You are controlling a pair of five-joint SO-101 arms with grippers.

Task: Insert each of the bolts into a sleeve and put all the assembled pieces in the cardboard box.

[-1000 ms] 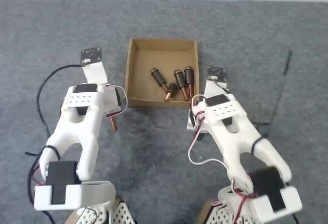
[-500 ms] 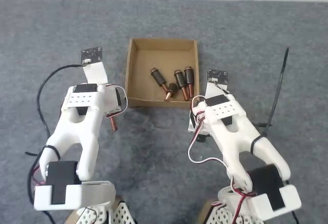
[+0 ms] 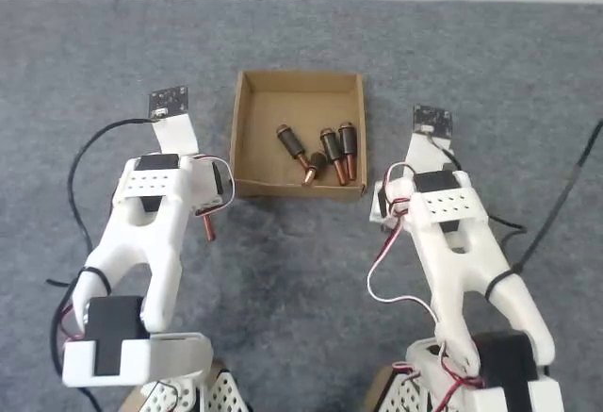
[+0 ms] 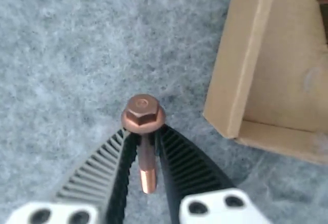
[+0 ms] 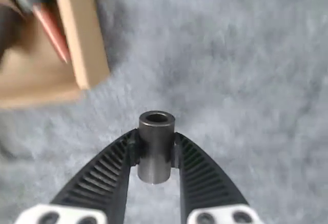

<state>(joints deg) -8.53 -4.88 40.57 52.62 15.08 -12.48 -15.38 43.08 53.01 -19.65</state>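
My left gripper (image 4: 146, 134) is shut on a copper bolt (image 4: 145, 131), hex head outward, held just off the cardboard box's near left corner; in the high view the bolt (image 3: 207, 226) pokes out beside the left arm. A dark grey sleeve (image 5: 155, 147) is clamped in my right gripper (image 5: 155, 144), open end outward, over the carpet beside the box's near right corner. The cardboard box (image 3: 247, 129) sits at the table's middle back and holds four assembled bolt-and-sleeve pieces (image 3: 320, 156).
The grey carpet (image 3: 292, 271) covers the table, with free room between the arms. Black cables trail at the far left (image 3: 80, 172) and far right (image 3: 565, 195). The box wall (image 4: 246, 75) stands close to the left gripper.
The right arm has swung to the right, away from the box's front edge, carrying the sleeve. The cable at the right shifted with it. The left arm kept still.
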